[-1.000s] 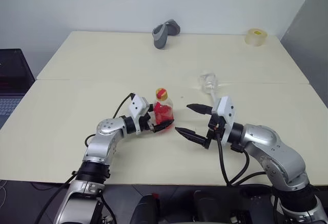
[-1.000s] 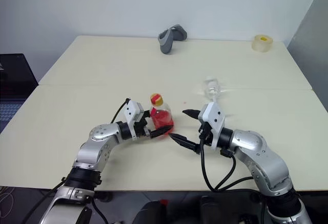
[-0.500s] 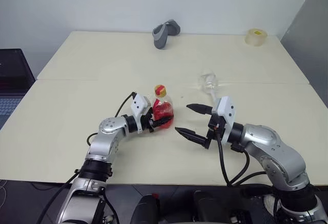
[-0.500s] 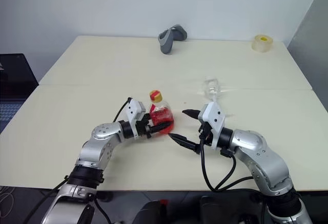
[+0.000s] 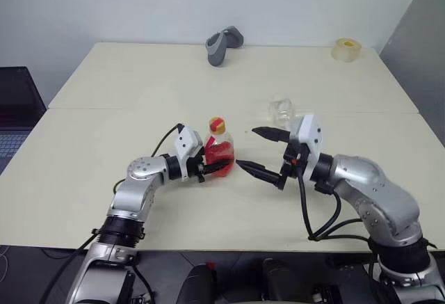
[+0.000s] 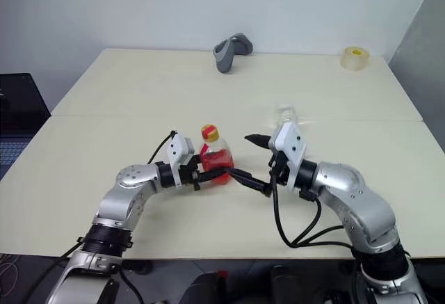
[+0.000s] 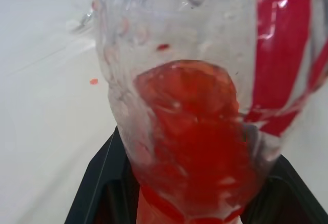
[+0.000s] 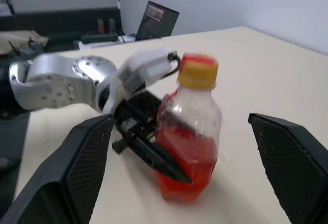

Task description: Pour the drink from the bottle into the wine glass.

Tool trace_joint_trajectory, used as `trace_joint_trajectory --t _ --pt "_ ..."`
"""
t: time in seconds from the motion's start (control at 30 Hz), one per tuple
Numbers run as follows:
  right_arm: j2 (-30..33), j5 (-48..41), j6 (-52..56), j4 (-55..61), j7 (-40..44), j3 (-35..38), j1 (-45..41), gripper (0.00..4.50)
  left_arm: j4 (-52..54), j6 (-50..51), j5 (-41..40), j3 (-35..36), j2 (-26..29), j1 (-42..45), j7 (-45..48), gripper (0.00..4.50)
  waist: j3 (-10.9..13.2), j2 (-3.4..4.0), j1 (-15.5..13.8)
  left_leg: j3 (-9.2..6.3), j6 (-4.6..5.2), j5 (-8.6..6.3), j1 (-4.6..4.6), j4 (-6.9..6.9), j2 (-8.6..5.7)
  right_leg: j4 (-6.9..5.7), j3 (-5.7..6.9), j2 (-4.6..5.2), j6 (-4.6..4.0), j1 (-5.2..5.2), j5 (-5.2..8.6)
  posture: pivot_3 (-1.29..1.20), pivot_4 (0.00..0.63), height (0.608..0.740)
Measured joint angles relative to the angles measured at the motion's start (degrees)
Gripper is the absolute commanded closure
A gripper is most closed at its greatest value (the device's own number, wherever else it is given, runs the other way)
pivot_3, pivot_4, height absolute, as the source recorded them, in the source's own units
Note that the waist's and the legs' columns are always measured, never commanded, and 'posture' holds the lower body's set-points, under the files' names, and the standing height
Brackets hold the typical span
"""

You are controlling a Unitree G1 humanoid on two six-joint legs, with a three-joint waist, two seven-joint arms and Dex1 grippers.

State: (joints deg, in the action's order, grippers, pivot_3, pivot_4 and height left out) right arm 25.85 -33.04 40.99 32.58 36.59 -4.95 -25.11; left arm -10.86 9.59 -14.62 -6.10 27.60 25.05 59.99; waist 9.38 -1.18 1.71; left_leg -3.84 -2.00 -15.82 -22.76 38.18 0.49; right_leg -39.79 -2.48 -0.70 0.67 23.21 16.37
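Note:
The bottle (image 5: 219,149) stands upright near the table's middle, with a yellow-and-red cap and the red drink (image 7: 189,131) filling its lower half. My left gripper (image 5: 212,168) is shut on its lower body from the left. My right gripper (image 5: 247,148) hangs open just right of the bottle, fingers pointing at it and not touching. In the right wrist view the bottle (image 8: 188,131) sits between the two wide-apart fingers (image 8: 77,167). The wine glass (image 5: 281,109) stands behind the right gripper, partly hidden by it.
A grey curved object (image 5: 224,44) lies at the table's far edge, and a tape roll (image 5: 345,49) sits at the far right corner. A dark laptop (image 5: 14,109) is off the table's left side. A seam (image 5: 104,108) crosses the table.
My left gripper, open around the bottle a second ago, has closed on it. My right gripper has risen and come closer to the bottle, still open.

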Motion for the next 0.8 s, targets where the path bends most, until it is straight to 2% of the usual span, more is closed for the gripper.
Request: trace_joint_trajectory --t 0.23,0.37,0.47,0.63,0.73,0.8 --pt "-2.5 -3.5 5.9 0.9 -4.0 -1.3 -3.6 0.0 0.1 -2.4 1.4 -1.6 0.2 0.1 1.0 2.58 0.0 0.0 -0.1 0.0 0.01 0.0 -0.06 0.02 -0.02 0.07 0.0 0.03 0.0 0.0 0.0 0.0 0.15 0.74" --pt "-2.6 -1.0 6.1 -0.9 -5.1 -4.4 -3.8 0.0 0.0 -3.6 2.2 -2.2 -0.2 0.4 0.7 2.58 0.0 0.0 0.0 0.0 0.01 0.0 -0.06 0.01 -0.02 0.05 0.02 0.03 0.0 0.02 0.0 0.0 0.15 0.74" --pt "-5.1 1.6 5.5 -3.9 -6.7 -6.8 -4.8 0.0 0.0 -4.2 2.5 -2.5 -0.6 0.6 0.6 2.58 0.0 0.01 0.0 -0.01 0.01 0.0 -0.05 0.01 0.0 0.01 0.02 0.01 0.0 0.03 0.0 0.0 0.15 0.74" --pt "-7.1 4.3 4.3 -6.2 -7.7 -7.8 -4.9 0.0 -0.1 -5.0 2.7 -2.6 -0.8 0.6 0.6 2.58 0.0 0.01 0.0 0.0 0.01 0.0 -0.06 0.01 -0.01 0.03 0.01 0.02 0.0 0.03 0.0 0.0 0.15 0.74" --pt "-8.7 4.8 4.1 -6.5 -8.0 -7.7 -4.9 0.62 -0.3 -5.2 2.9 -2.6 -0.8 0.6 0.7 2.58 0.0 0.01 0.0 -0.01 0.01 0.0 -0.06 0.0 0.0 0.02 0.02 0.01 0.0 0.04 0.0 0.0 0.15 0.74" --pt "-9.4 4.8 3.8 -6.5 -8.0 -7.7 -4.9 1.31 -0.5 -5.3 3.2 -2.6 -0.8 0.6 0.7 2.58 0.0 0.01 0.0 -0.02 0.01 0.0 -0.06 0.0 -0.01 0.02 0.03 0.01 0.0 0.04 0.0 0.0 0.15 0.74"
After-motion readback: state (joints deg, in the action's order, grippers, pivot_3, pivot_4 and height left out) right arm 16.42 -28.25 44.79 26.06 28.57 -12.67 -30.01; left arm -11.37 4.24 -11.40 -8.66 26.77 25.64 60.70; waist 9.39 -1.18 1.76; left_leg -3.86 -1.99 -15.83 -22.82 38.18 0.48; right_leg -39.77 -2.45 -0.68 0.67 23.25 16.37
